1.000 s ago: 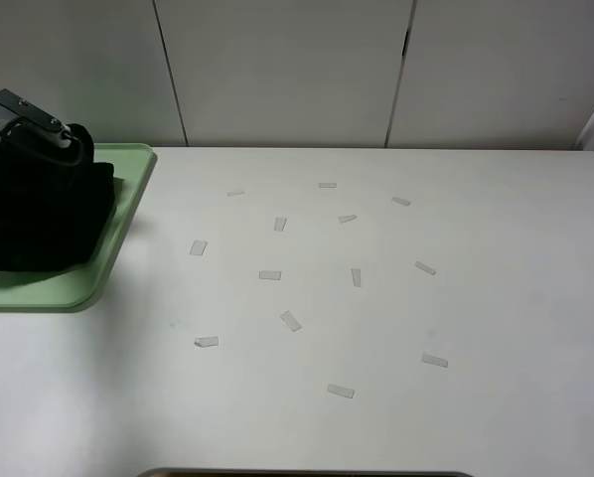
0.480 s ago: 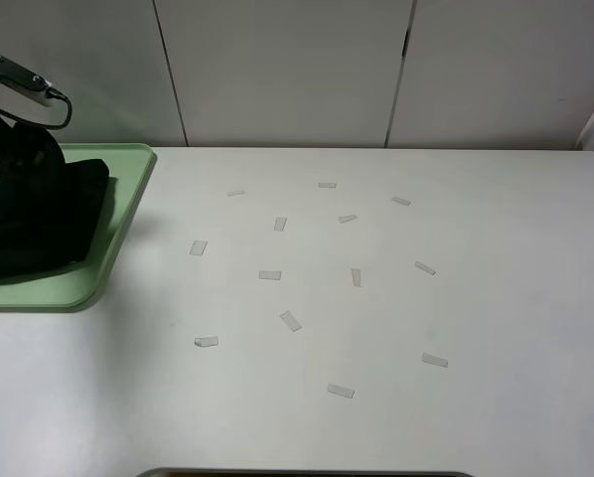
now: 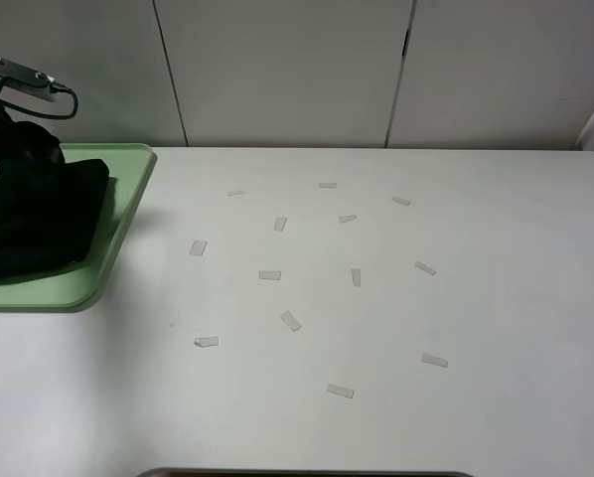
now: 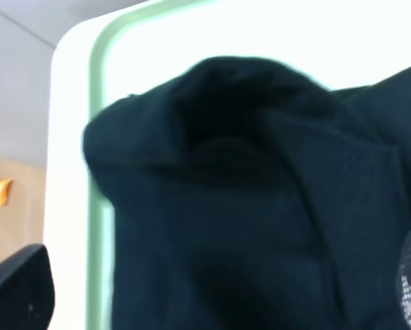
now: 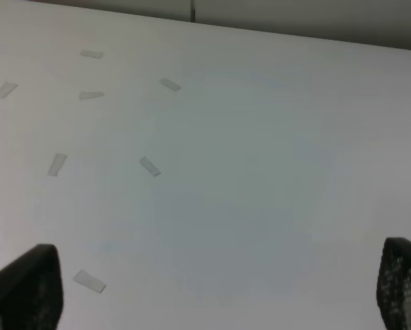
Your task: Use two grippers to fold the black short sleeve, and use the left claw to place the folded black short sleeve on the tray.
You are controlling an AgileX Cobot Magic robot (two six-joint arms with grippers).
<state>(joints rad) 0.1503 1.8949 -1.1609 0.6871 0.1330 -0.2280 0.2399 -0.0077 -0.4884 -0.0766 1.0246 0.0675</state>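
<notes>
Black short sleeve (image 3: 41,217) lay bunched on green tray (image 3: 128,199), near counter (image 3: 376,298) edge. Left claw (image 4: 212,302) above, jaws wide, holding nothing. Right gripper (image 5: 219,302) likewise open, empty. Risk: loose folds slumping over rim.

— What colours do we have at the upper left of the overhead frame?

— We see a pale green tray (image 3: 128,199) with a plain black short sleeve (image 3: 39,219) on it; no print shows.

— And elsewhere?

— We see a white table (image 3: 396,318) with pale grey tape strips (image 3: 291,320), and off-white wall panels (image 3: 277,70). The right gripper's fingers (image 5: 401,289) look black, perhaps dotted; they're blurred.
</notes>
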